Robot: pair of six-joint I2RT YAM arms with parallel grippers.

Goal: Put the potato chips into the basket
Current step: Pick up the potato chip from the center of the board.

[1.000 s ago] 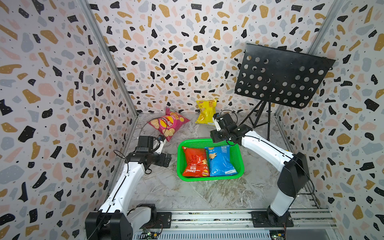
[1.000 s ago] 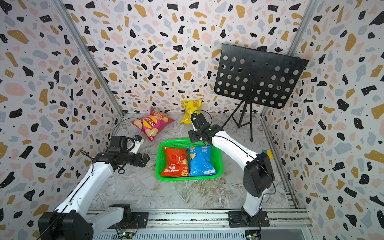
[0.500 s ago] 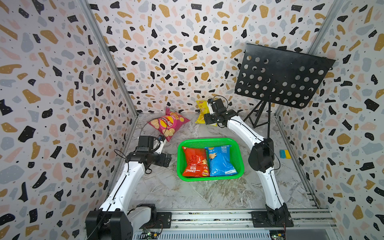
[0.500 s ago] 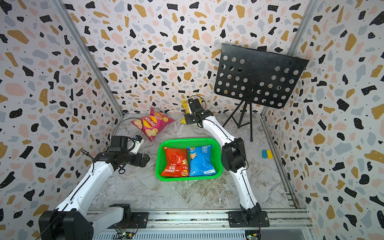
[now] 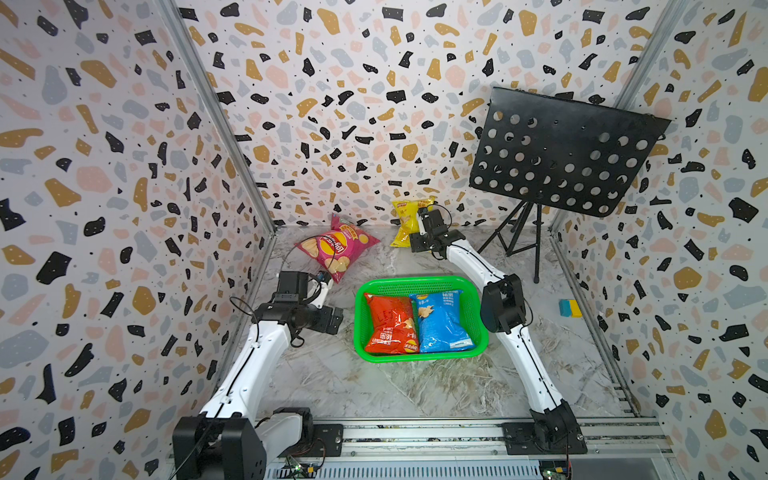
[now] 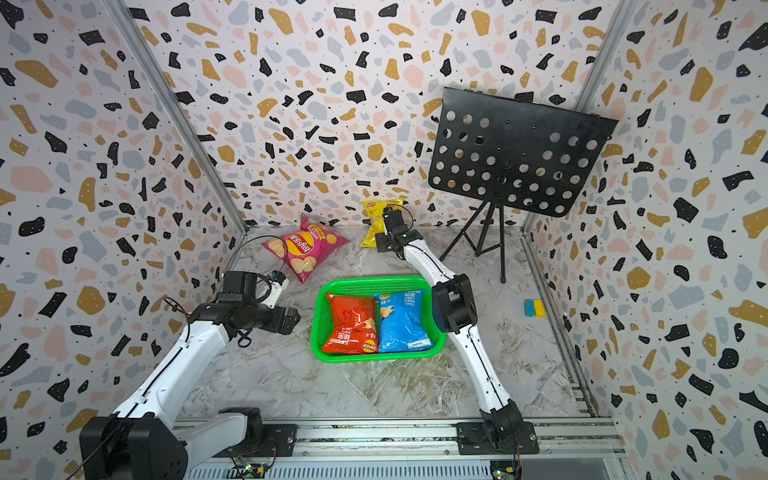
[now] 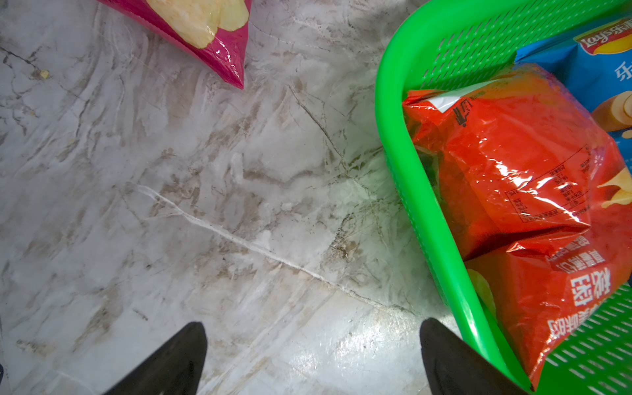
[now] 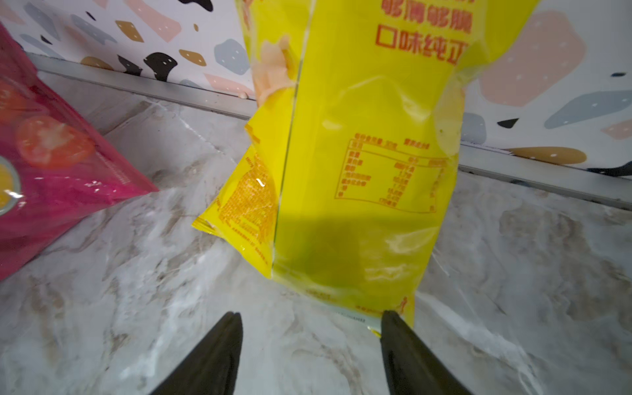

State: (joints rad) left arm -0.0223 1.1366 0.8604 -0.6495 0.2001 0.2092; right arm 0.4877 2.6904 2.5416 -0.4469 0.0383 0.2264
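The green basket [image 5: 419, 282] [image 6: 374, 283] holds a red chip bag [image 5: 388, 322] and a blue one [image 5: 442, 320] side by side. A large pink bag [image 5: 336, 249] lies on the floor behind it to the left. A yellow bag [image 5: 405, 220] [image 8: 359, 154] leans against the back wall. My right gripper [image 5: 411, 245] [image 8: 309, 318] is open just in front of the yellow bag's bottom edge, one fingertip [image 8: 393, 328] at its corner. My left gripper [image 5: 334, 322] [image 7: 313, 328] hangs wide open over bare floor beside the basket's left rim [image 7: 410, 191].
A black perforated music stand [image 5: 561, 153] on a tripod fills the back right corner. A small blue-and-yellow block [image 5: 569, 308] lies by the right wall. The pink bag [image 8: 51, 178] lies close beside the yellow one. Patterned walls enclose three sides.
My right arm has stretched back from over the basket's far rim to the yellow bag at the back wall. The left arm has not moved.
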